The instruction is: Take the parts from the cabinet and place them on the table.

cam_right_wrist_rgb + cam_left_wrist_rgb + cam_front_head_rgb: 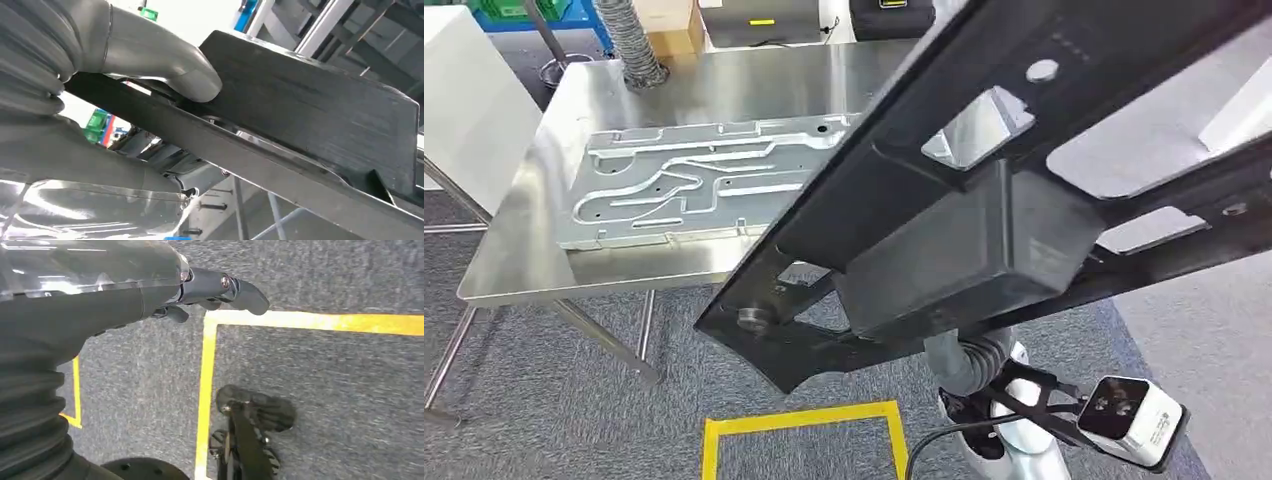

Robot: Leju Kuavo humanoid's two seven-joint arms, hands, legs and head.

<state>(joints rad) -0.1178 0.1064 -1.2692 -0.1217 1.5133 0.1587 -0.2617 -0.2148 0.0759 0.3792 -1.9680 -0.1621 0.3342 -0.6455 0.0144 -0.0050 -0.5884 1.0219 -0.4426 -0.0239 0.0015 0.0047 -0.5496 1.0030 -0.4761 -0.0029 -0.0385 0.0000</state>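
Observation:
A long black frame part (984, 230) with a boxy block on it slants across the head view, raised close in front of me. My right hand (100, 45) grips it from below, the thumb (190, 75) pressed onto the part's (310, 110) flat black face; in the head view the part hides the hand. The steel table (724, 85) stands ahead to the left, with a ribbed aluminium plate (684, 185) lying flat on it. My left hand (200, 290) hangs over the carpet with its fingers loosely extended, holding nothing.
A yellow tape square (804, 420) marks the grey carpet just ahead of me; its tape line (207, 380) runs under the left hand. A grey ribbed hose (629, 45) stands at the table's far edge. A white cabinet (469, 90) is at the far left.

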